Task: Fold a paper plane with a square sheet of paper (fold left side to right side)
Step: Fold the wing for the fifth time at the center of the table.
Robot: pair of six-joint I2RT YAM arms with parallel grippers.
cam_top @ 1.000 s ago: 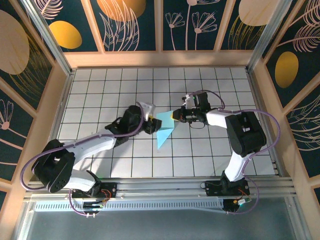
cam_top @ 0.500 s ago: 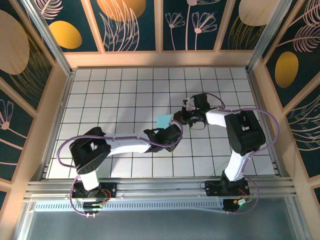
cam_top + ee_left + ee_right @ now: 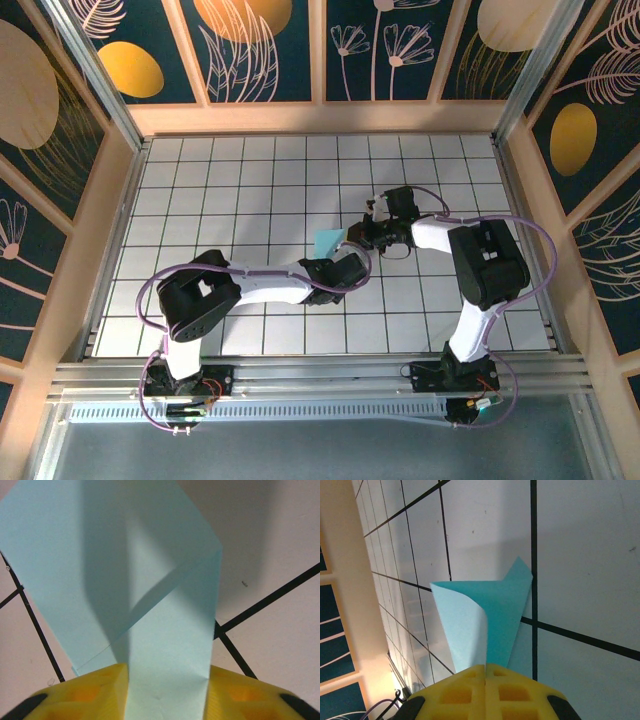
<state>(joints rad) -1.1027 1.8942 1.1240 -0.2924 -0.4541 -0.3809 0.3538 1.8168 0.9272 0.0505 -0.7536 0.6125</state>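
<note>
Item: square sheet of paper (image 3: pixel 327 242), light-blue, curled, near bench (image 3: pixel 200 180) centre. Right gripper (image 3: pixel 485 672) at its 3 o'clock, jaws clenched on a corner. Left gripper (image 3: pixel 166 674) at 5 o'clock, jaws parted, paper lying between

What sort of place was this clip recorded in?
Probably a purpose-built robot test cell: a white grid-tiled table, leaf-patterned wall panels enclosing it, and an aluminium mounting rail along the near edge.
</note>
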